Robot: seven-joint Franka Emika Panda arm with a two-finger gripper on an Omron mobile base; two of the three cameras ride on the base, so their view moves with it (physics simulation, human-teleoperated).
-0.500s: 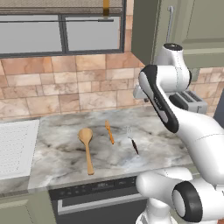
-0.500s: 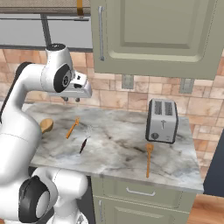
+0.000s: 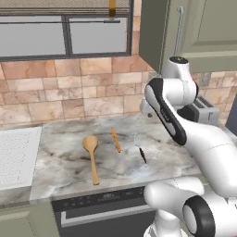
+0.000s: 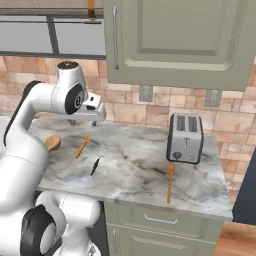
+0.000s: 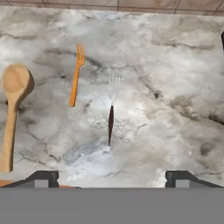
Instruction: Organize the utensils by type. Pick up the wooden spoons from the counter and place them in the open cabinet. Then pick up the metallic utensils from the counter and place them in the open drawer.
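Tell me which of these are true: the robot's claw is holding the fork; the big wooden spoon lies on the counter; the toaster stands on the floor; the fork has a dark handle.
1. The gripper holds the dark-handled fork. False: its jaws stand open and empty above the fork.
2. The big wooden spoon lies flat on the marbled counter. True.
3. The toaster stands on the floor. False: it stands on the counter.
4. The silvery fork has a dark handle. True.
5. The slim orange wooden fork lies between spoon and silvery fork. True.

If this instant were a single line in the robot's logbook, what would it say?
hand: open, empty, above grey-white marbled counter | on counter: big round-bowled wooden spoon, slim orange wooden fork, dark-handled silvery fork | nothing picked up yet
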